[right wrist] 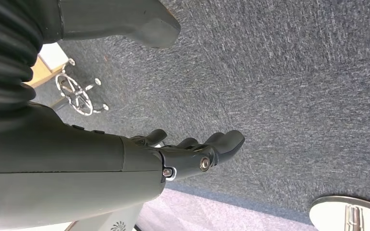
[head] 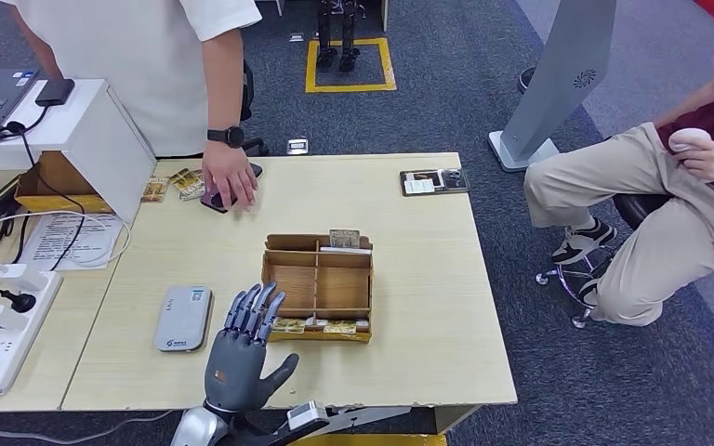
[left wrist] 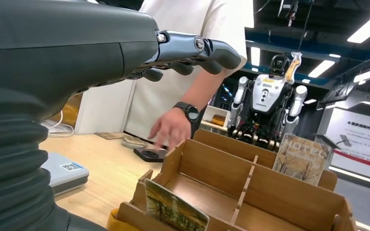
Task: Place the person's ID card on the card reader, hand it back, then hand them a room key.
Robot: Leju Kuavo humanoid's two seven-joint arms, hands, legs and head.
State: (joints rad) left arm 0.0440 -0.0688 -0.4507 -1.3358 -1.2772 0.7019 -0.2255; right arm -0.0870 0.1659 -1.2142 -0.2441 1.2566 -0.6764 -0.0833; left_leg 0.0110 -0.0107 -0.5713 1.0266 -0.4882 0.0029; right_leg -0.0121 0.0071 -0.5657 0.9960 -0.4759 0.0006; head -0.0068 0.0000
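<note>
Cards were the business of this moment, though the ID card itself could not be told apart: the person's hand (head: 230,179) rested on a dark phone beside some loose cards (head: 184,182) at the far edge of the worktop (head: 428,279), well apart from the robot. Going down in size, the wooden tray (head: 319,275) stood mid-worktop, with room keys (head: 320,326) propped in its near slot and one card (head: 344,238) upright at its back. The grey card reader (head: 184,318) lay flat just beside the left hand (head: 244,346), which hovered with fingers spread and held nothing. The right hand (right wrist: 192,154) hung over the carpet, fingers loosely extended, also holding nothing. Judged from here, a reach toward the person would pass close by the tray's corner, so a knuckle could catch it and tip the propped keys; a flat card lying on wood might also slip from the fingers.
</note>
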